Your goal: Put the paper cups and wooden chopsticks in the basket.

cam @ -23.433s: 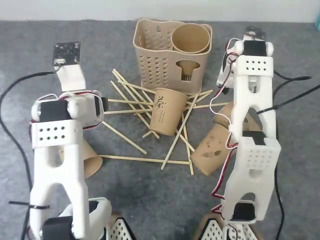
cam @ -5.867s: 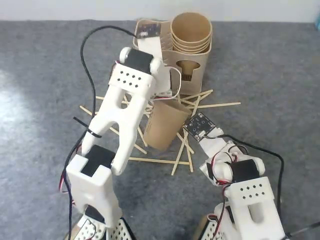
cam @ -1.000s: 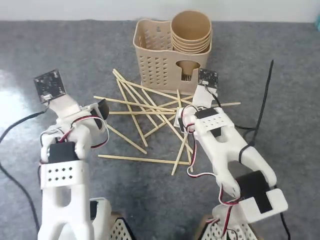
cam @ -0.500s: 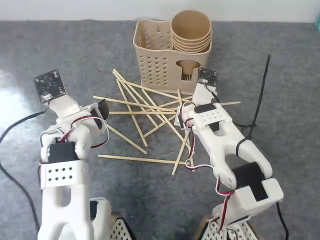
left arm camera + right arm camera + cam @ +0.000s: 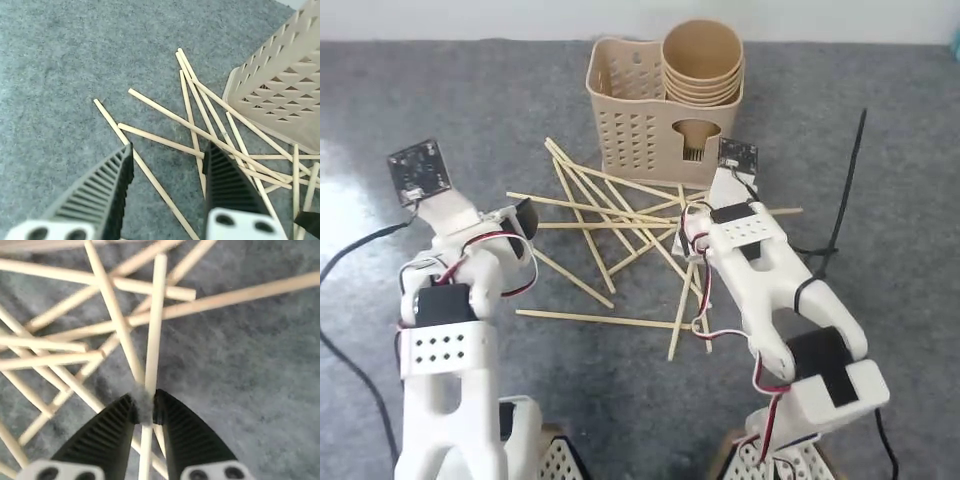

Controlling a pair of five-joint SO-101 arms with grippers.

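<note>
A tan basket [image 5: 632, 125] with punched holes stands upright at the far side of the grey bench [image 5: 880, 120]. Brown paper cups [image 5: 702, 55] sit nested in one stack, mouths up, in the compartment on the right arm's side. Pale wooden chopsticks [image 5: 605, 205] lie flat and criss-crossed on the bench just in front of the basket, some reaching its foot. One chopstick [image 5: 154, 330] is pinched between the tips of the right hand [image 5: 144, 407].

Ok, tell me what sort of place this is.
Likely a robotics test bench: left arm and right arm with loose wiring on a grey mat, a basket of stacked paper cups, scattered chopsticks.
</note>
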